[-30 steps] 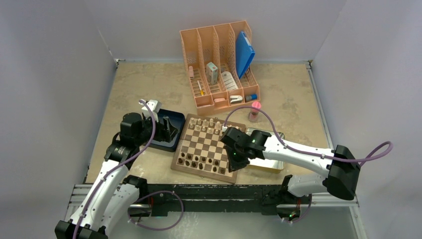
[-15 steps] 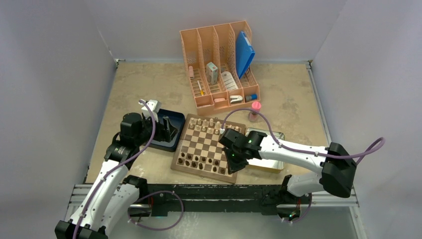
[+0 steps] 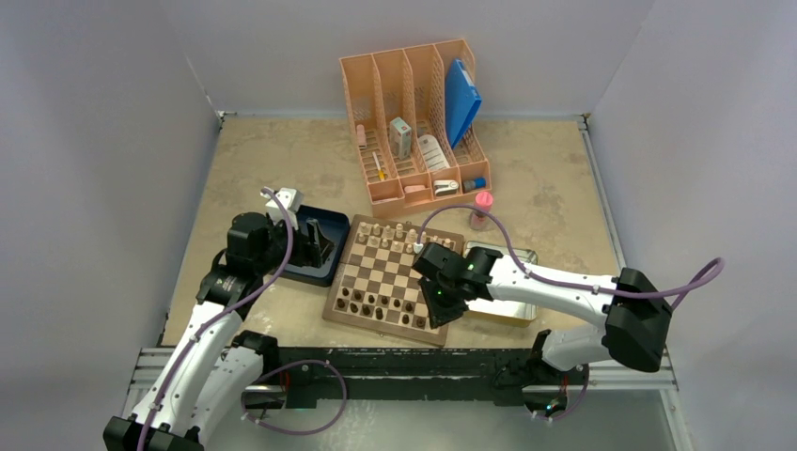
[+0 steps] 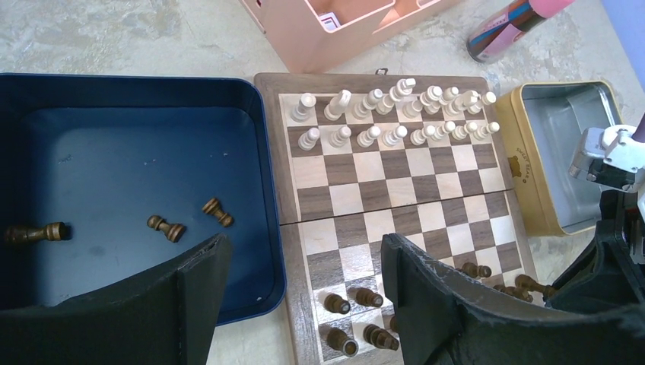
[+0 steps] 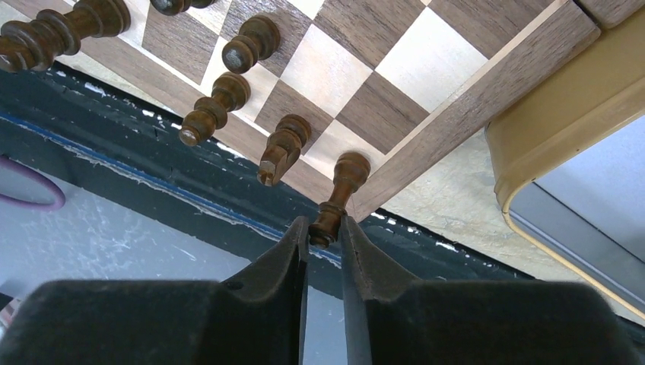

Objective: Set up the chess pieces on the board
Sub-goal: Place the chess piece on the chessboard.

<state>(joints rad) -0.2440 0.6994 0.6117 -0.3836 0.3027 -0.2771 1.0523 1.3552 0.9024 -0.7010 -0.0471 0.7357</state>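
The board [image 3: 385,272] lies mid-table, with pale pieces along its far rows and dark chess pieces [image 3: 376,303] along its near rows. My right gripper [image 5: 324,228] is slightly open around the top of a dark chess piece [image 5: 340,190] that stands on the board's near right corner square; it shows over that corner in the top view [image 3: 440,315]. My left gripper [image 4: 304,243] is open and empty, hovering over the seam between the dark blue tray [image 4: 266,190] and the board [image 4: 380,194]. Three dark pieces [image 4: 217,212] [image 4: 166,227] [image 4: 34,233] lie on their sides in the tray.
A metal tin [image 3: 503,299] sits against the board's right side, open and empty in the left wrist view [image 4: 567,152]. A peach desk organiser [image 3: 418,122] and a pink-capped bottle [image 3: 481,209] stand behind the board. The table's black front edge [image 5: 228,198] runs just past the corner.
My right arm has shifted slightly left and settled over the board's near right corner. The left arm has barely moved.
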